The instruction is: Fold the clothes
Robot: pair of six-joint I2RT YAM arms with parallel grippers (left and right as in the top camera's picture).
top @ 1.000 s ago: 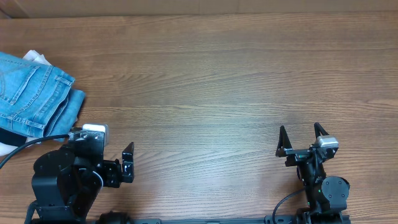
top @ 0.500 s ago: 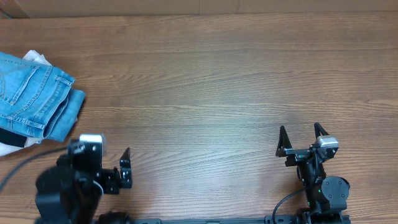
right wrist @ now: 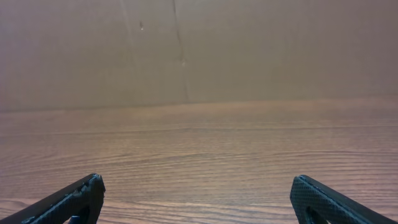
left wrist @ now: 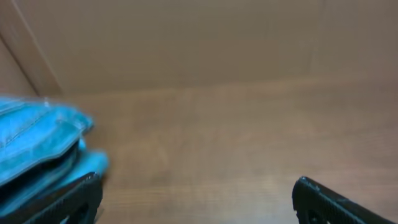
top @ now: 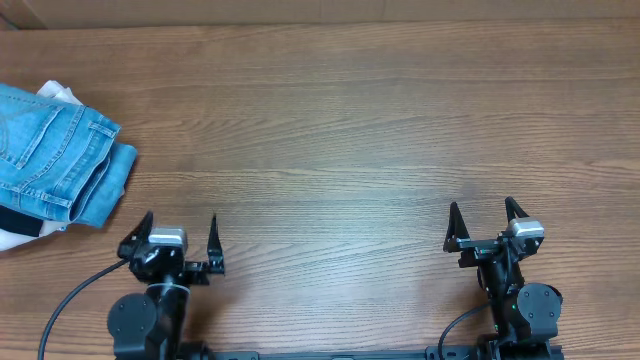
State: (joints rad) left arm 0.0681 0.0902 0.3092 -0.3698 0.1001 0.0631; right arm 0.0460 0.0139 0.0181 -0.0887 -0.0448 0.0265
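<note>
Jeans [top: 55, 150] lie in a folded stack at the far left edge of the counter [top: 350, 130], over a white garment [top: 60, 92] and what looks like a black garment [top: 15, 222]. Left claw [top: 180, 222] sits near the front edge, close to the jeans but apart from them, spread wide and empty. Right claw [top: 482, 210], well apart on the right, is likewise wide and empty.

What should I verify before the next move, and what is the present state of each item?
1. Jaws of the left gripper open, nothing held: ok.
2. Jaws of the right gripper open, nothing held: ok.
3. The jeans lie folded in layers at the left edge of the table: ok.
4. Both grippers stand apart from the jeans: ok.
5. The whole fold is tidy: cannot tell, because the overhead view cuts the jeans off.
</note>
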